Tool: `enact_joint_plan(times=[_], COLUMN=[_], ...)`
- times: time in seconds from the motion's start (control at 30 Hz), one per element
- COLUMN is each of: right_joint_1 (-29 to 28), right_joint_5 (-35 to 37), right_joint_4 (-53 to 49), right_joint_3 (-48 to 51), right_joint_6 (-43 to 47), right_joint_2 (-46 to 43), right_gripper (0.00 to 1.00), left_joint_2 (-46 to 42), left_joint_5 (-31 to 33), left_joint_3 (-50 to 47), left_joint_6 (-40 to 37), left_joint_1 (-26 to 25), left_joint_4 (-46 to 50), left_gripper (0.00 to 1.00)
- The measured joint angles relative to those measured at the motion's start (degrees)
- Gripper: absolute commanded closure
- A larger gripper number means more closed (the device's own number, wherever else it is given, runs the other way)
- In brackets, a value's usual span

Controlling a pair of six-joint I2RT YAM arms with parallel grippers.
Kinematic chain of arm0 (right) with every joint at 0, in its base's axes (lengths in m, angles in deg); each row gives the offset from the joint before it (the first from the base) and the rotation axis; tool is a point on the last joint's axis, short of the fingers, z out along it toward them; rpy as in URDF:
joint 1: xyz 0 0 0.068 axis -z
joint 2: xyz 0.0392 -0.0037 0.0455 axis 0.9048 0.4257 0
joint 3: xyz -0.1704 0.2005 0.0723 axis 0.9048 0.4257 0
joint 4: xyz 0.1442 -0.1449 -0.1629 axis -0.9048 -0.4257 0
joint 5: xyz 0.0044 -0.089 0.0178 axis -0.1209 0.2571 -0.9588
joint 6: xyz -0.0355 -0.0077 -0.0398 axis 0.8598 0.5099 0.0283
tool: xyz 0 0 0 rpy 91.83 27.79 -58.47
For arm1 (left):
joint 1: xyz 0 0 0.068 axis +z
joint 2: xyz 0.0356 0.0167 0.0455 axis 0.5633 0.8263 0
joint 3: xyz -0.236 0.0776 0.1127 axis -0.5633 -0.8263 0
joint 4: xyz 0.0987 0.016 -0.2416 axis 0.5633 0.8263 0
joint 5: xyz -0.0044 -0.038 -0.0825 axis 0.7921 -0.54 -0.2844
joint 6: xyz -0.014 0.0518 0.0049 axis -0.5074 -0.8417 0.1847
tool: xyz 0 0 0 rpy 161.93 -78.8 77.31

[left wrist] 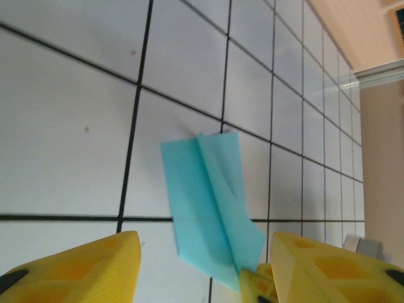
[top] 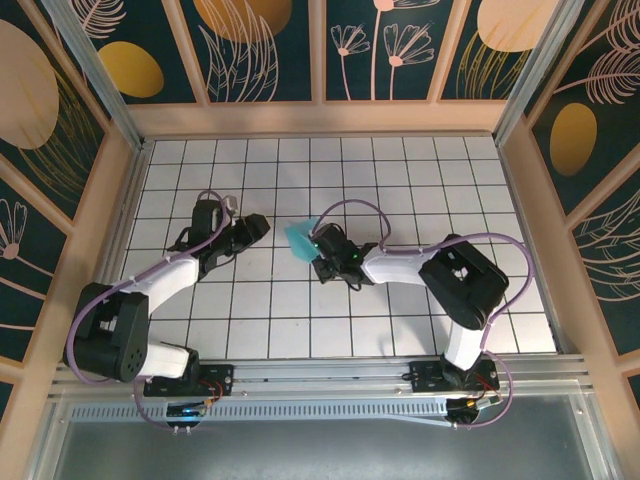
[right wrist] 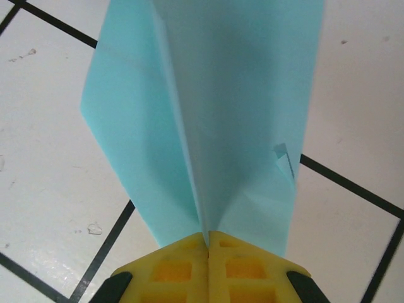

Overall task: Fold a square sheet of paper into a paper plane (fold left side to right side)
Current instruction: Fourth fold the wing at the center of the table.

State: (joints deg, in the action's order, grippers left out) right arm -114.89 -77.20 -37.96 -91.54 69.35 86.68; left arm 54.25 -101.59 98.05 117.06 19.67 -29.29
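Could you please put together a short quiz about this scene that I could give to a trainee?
1. True or false: the left gripper is shut on the paper plane.
2. Where does the right gripper pinch the plane? A) a wing's outer edge B) the centre fold at one end C) nowhere
3. Fill in: the table under the plane is covered in white ___ with dark lines.
Key: 1 false: it stands open, apart from the plane. 2 B. 3 tiles.
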Motion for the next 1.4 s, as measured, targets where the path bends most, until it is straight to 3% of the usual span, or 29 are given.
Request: enact_joint_plan(times=[0.33, 0.53, 1.0, 1.4], right_joint_1=[7.0, 9.5, 10.5, 10.7], right_joint_5=[-19.4, -27.0, -32.6, -33.8], right_joint_4=[0.6, 0.7, 2.6, 3.6], right_joint_3=[0.9, 1.0, 1.7, 2.1], right_joint_6=[-2.7, -4.0, -6.3, -7.0], right_joint_2=[-1.6, -1.8, -0.7, 0.1], right_gripper=[1.00, 1.00, 1.00, 1.00], left_joint_2=[2.3, 6.1, 13.9, 19.1], left_joint_5=[-5.4, -6.6, -6.7, -6.4], left_joint_3=[-3.9, -3.7, 0.2, 4.5], left_joint_6=[-0.2, 0.9, 4.6, 5.6], left_joint_1=[-0.9, -3.8, -8.4, -9.6], left_joint_4=[-2.6, -5.7, -10.6, -11.1], left_gripper=[0.50, 0.51, 0.59, 0.60])
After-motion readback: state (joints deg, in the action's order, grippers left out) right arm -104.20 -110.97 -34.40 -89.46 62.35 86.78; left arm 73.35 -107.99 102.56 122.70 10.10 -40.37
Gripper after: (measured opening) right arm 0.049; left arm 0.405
